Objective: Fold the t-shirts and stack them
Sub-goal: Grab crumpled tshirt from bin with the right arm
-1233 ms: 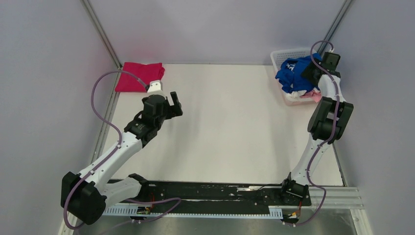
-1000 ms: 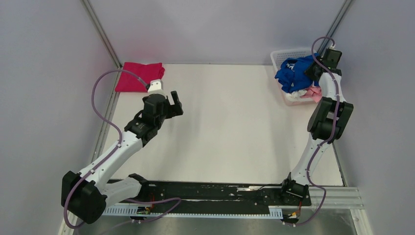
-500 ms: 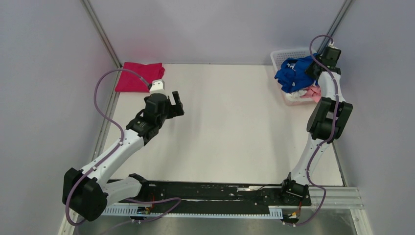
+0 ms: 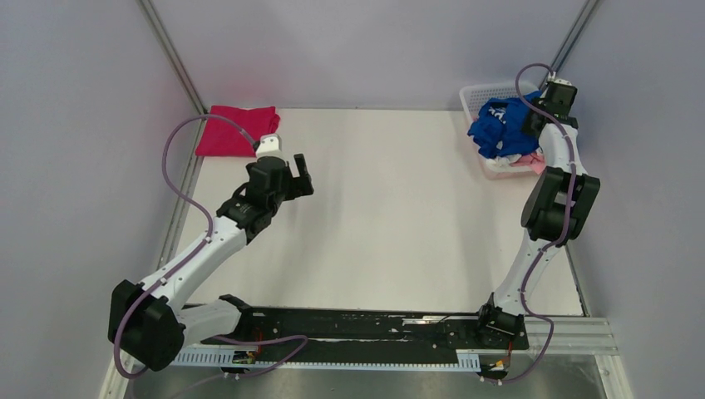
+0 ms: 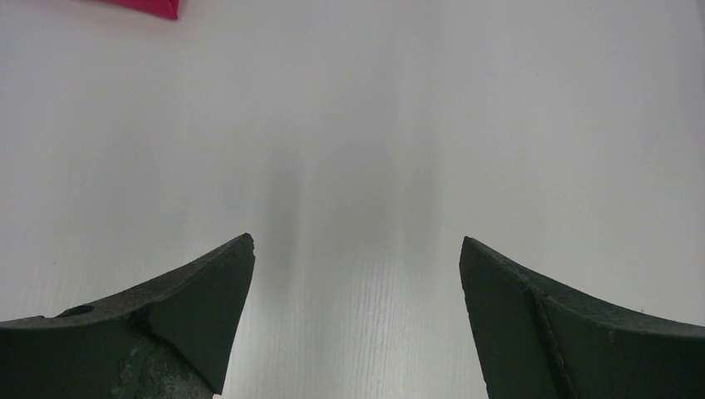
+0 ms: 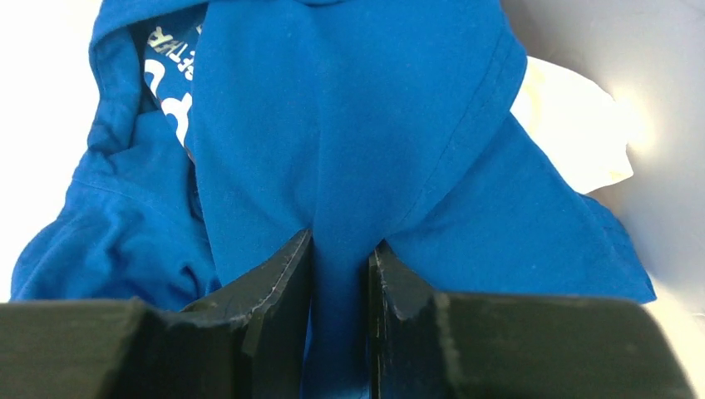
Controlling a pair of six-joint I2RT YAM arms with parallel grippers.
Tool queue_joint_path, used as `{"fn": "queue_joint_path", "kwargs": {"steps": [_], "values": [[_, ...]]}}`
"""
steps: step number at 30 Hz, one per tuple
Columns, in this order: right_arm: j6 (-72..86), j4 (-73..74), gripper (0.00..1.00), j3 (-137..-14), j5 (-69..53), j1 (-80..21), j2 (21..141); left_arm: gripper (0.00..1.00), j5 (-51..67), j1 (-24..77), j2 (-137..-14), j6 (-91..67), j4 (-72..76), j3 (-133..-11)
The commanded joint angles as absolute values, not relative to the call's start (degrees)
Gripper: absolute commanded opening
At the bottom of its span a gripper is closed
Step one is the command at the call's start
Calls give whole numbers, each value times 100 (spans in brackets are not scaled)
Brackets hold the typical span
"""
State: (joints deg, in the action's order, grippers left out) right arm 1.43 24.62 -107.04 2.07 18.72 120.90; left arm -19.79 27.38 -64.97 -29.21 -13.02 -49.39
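Note:
The royal-blue t-shirt (image 4: pixel 499 126) with white lettering hangs bunched over the white basket (image 4: pixel 475 94) at the table's far right. My right gripper (image 4: pixel 529 119) is shut on a fold of it; the wrist view shows blue cloth (image 6: pixel 349 125) pinched at the right gripper (image 6: pixel 339 249). White and pale pink tees (image 4: pixel 532 160) lie under it in the basket. The magenta t-shirt (image 4: pixel 237 130) lies folded at the far left; its corner shows in the left wrist view (image 5: pixel 150 7). My left gripper (image 4: pixel 299 175) is open and empty above the bare table, also seen in its wrist view (image 5: pixel 356 245).
The white table (image 4: pixel 391 208) spans the middle between the arms. Metal frame posts (image 4: pixel 170 54) rise at the back corners. A black rail (image 4: pixel 366 326) with cables runs along the near edge.
My right gripper has risen slightly, with the blue t-shirt still in the basket. My left arm has shifted a little to the right.

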Motion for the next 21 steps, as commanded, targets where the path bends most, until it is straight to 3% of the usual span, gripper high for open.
{"fn": "queue_joint_path", "kwargs": {"steps": [1, 9, 15, 21], "values": [[-246, 2624, 27, -10611, 124, 1907, 11755, 100, -2074, 2724, -6570, -2841, -1294, -5206], [-382, 2832, 29, -10572, 545, 1878, 11702, 100, -2116, 2725, -6587, -2829, -1309, -5212], [-491, 2850, 11, -10552, 991, 1876, 11621, 100, -2153, 2725, -6627, -2826, -1316, -5225], [-560, 2821, 11, -10889, 2409, 1876, 11724, 100, -2188, 2725, -6619, -2819, -1340, -5238]]}}
